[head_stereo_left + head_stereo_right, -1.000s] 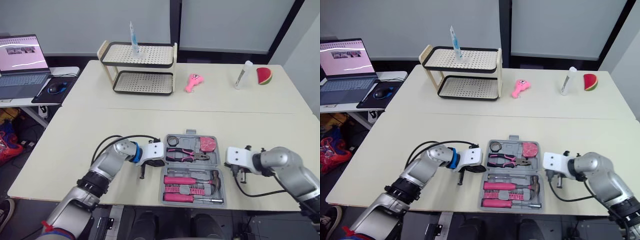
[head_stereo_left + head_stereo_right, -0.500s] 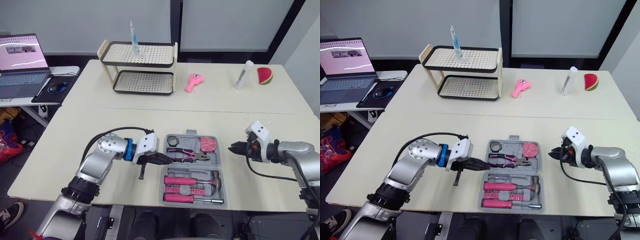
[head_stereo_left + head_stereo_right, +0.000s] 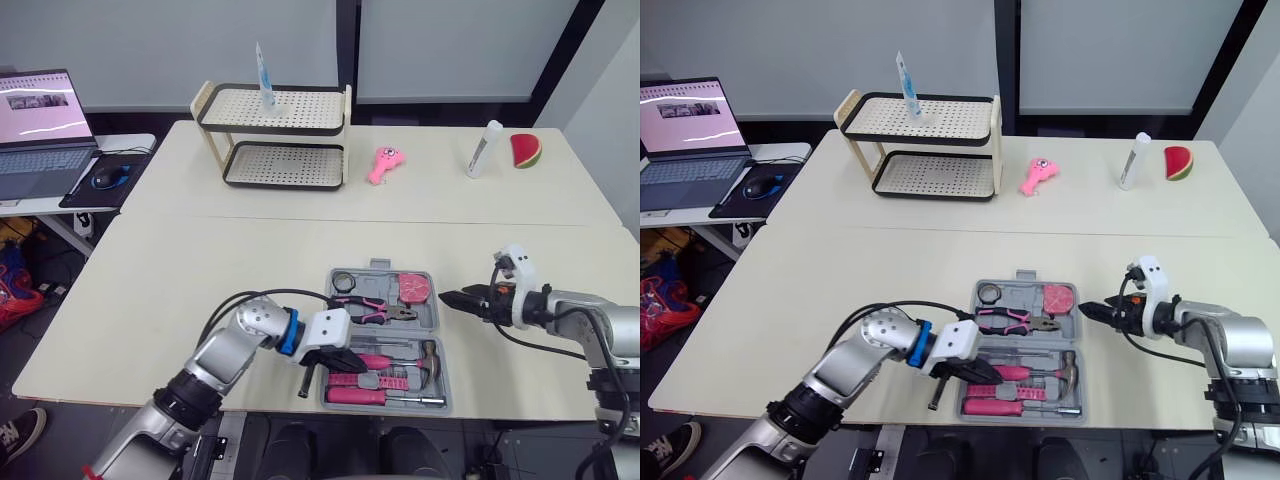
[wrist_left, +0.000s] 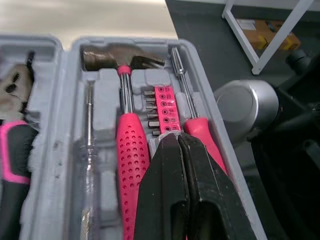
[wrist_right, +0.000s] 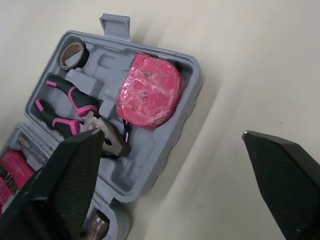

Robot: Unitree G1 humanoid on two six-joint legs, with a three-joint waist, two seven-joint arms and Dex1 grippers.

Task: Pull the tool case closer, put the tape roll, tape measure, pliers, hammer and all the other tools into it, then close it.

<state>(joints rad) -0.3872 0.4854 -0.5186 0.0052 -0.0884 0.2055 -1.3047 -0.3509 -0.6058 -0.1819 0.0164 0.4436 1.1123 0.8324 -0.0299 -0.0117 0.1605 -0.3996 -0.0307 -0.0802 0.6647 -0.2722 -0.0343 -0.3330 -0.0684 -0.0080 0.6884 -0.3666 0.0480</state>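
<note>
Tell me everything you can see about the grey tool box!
The tool case is grey plastic, lying open on the cream table near its front edge. A latch tab sticks out of its far edge. The far half holds a tape roll, pink-and-black pliers and a pink tape measure; the near half holds a hammer and screwdrivers. The left claw, shut, hangs over the near half; contact is unclear.

The left gripper (image 3: 990,376) hangs over the open tool case (image 3: 1024,298), the right gripper (image 3: 1087,309) apparently just beside it.
</note>
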